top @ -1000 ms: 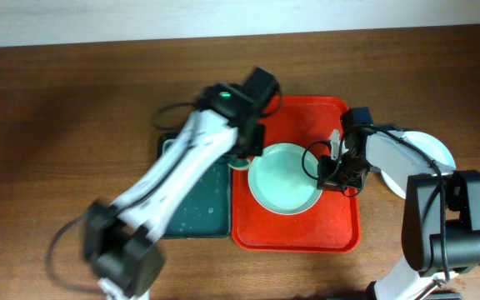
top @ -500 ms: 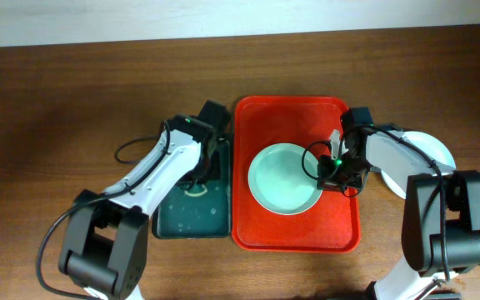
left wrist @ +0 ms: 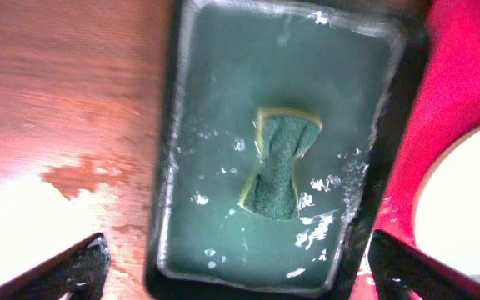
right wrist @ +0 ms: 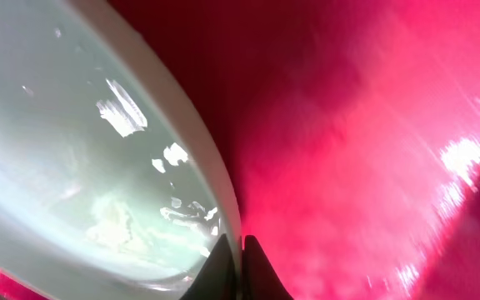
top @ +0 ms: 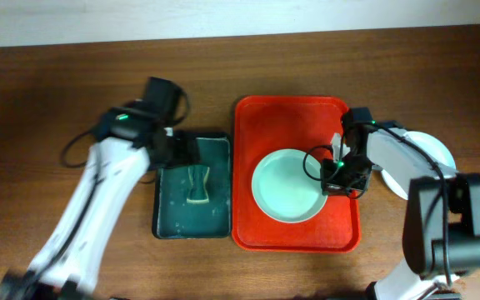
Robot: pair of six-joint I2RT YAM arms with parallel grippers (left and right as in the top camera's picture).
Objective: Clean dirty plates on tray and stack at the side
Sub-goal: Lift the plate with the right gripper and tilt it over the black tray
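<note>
I'm looking down on a brown wooden table (top: 57,108) with a pale strip of wall along its far edge. On my right wrist feed, the right gripper (right wrist: 236,271) has its two dark fingertips (right wrist: 220,273) pinched almost together, with the raised rim of the pale mint plate (right wrist: 73,167) caught between them. Wet streaks and droplets glint on the plate's surface just inside that rim. From overhead, this plate (top: 286,186) lies flat in the nearer half of the red tray (top: 290,121), and the gripper (top: 338,171) has hold of its right edge. Beyond the tray's right side a white plate (top: 436,150) sits on the bare table, partly hidden under the right arm; I cannot tell whether more than one is stacked there. The left gripper (left wrist: 240,275) is spread wide, its fingertips (left wrist: 77,265) showing only at the bottom corners of my left wrist view, and it holds nothing. It hangs above the dark green tray (left wrist: 186,100), which sits just left of the red one. A green sponge (left wrist: 280,162), squeezed narrow at its middle, lies in the wet bottom of it. A damp patch (left wrist: 77,175) marks the wood to the left of that tray.
</note>
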